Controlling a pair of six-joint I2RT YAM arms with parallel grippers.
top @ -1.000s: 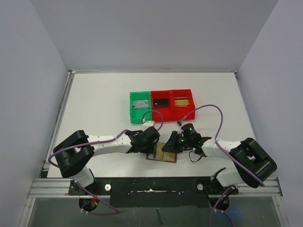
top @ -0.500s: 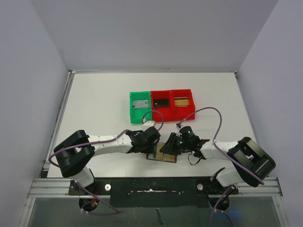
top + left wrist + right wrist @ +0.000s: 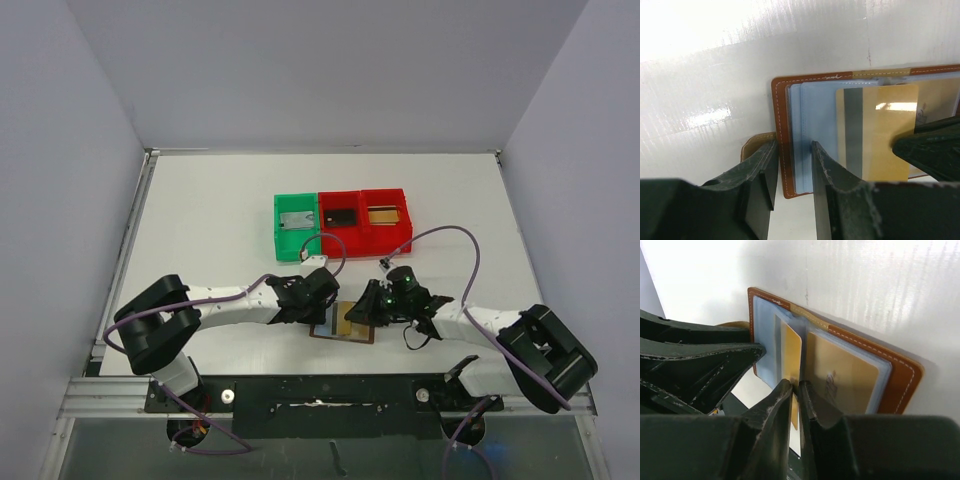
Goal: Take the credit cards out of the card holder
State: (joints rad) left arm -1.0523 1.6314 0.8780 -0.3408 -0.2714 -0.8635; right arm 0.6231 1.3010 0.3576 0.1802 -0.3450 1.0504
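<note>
Card holder [image 3: 781, 150] lies open on tabletop [image 3: 220, 210], its edge clamped by L gripper [image 3: 792, 172]. R gripper [image 3: 796, 390] pinches gold card [image 3: 790, 356], half out; another card [image 3: 840, 375] left in pocket.

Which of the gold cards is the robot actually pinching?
The gold card standing on edge between the right end effector's fingers; the other gold card lies flat in its card holder pocket.

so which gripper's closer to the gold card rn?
Right. The right gripper is pinching the gold card at its edge; the left gripper clamps the card holder beside it.
</note>
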